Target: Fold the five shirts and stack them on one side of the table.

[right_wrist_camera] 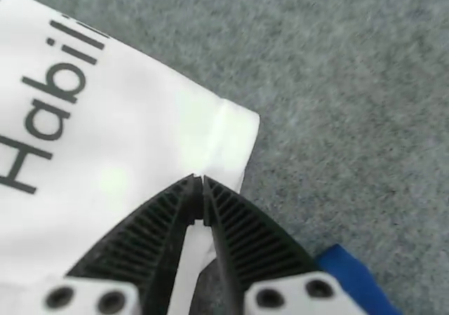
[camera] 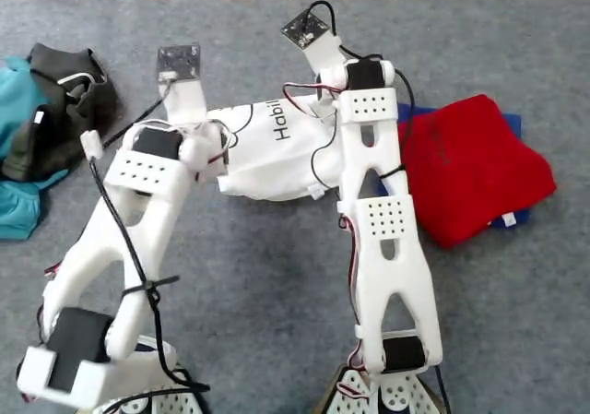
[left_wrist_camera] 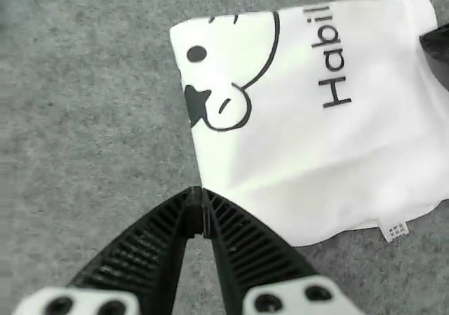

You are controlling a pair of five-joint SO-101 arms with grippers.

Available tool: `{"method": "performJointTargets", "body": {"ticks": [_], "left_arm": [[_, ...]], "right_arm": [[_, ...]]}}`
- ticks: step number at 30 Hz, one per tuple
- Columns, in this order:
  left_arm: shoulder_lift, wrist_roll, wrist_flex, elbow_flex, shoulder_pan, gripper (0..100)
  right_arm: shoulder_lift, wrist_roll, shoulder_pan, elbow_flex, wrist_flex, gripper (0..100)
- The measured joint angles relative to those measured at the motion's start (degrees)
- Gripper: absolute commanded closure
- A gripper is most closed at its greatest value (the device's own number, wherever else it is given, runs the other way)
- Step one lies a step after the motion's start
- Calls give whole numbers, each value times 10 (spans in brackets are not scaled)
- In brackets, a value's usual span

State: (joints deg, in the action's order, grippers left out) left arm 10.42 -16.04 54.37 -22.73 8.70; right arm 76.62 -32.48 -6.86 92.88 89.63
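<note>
Lying folded in the middle of the grey table (camera: 277, 285) is one white shirt (camera: 277, 160) with black lettering, and both arms lean over it. Five shirts can be counted from above: the white one, a folded red shirt (camera: 475, 170) just to its right resting on a blue shirt (camera: 513, 122) whose edges peek out beneath it, and, well apart at the table's left edge, a teal shirt (camera: 17, 207) and a dark shirt (camera: 69, 91) heaped together unfolded. There are two grippers. The left gripper (left_wrist_camera: 202, 197) has its jaws closed together, tips at the shirt's edge below a drawn cartoon face (left_wrist_camera: 221, 83); whether cloth is pinched between them cannot be told. The right gripper (right_wrist_camera: 198, 185) is likewise closed, tips over the white cloth near a folded corner, grip equally unclear. The left wrist view adds a small tag (left_wrist_camera: 395, 231) at one shirt corner, while the right wrist view catches a bit of blue cloth beside its fingers (right_wrist_camera: 245, 252).
</note>
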Motion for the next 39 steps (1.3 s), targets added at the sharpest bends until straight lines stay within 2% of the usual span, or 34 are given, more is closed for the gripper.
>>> {"method": "performJointTargets", "body": {"ticks": [5,8,13,21,25,30,35,39], "left_arm": [[-92,0,-5,7,25,973],[-159,0,-34,7,24,973],[-220,2,-34,16,21,973],[-221,2,-24,26,21,973],[-178,1,28,57,23,972],[-122,29,45,109,18,972],[-120,32,41,165,-15,972],[-168,32,-2,201,-50,972]], "right_arm": [[0,-1,0,0,-1,983],[0,-1,0,0,-14,983],[11,-1,0,0,-31,983],[11,-1,0,0,-33,983],[8,-1,0,0,-33,983],[-29,-1,0,0,-33,983],[-79,-1,17,0,-14,983],[-119,-1,17,0,57,983]]}}
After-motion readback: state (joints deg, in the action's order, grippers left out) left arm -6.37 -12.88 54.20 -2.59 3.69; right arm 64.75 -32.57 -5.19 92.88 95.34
